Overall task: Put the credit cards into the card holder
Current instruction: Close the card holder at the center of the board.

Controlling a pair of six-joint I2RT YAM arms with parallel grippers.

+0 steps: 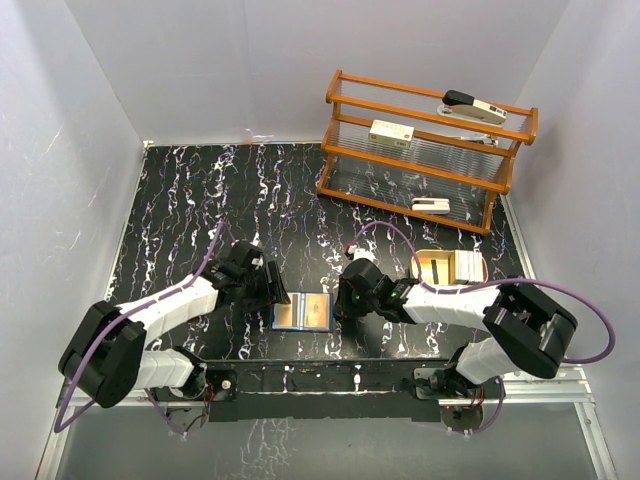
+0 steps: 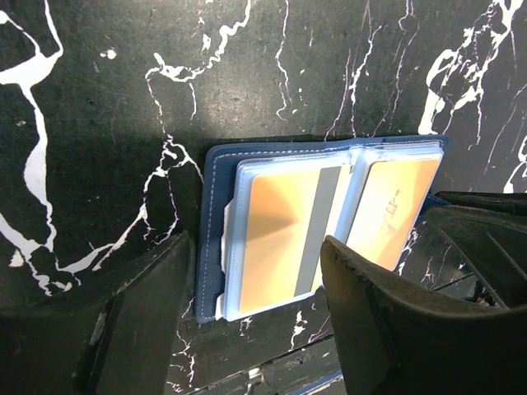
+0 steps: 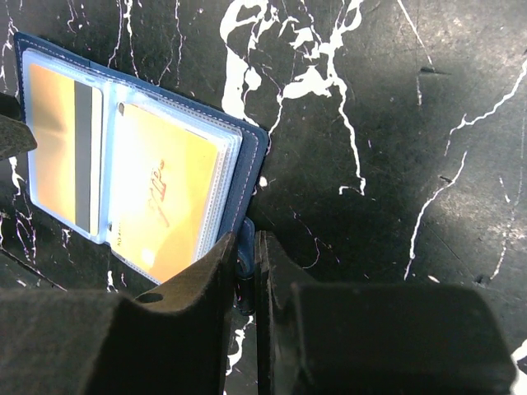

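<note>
From above, the card holder [image 1: 303,312] lies open at the middle of the counter's near edge, between the left tool [image 1: 272,290] and the right tool [image 1: 342,298]. In the left wrist view, the fingers are spread, straddling the holder's left page, and two credit cards [image 2: 280,239] sit in its sleeves. In the right wrist view, the fingers are pressed almost together, apparently pinching the snap tab [image 3: 244,247]. Loading looks unfinished. The next move probably calls for turning a clear sleeve page without dislodging the cards.
</note>
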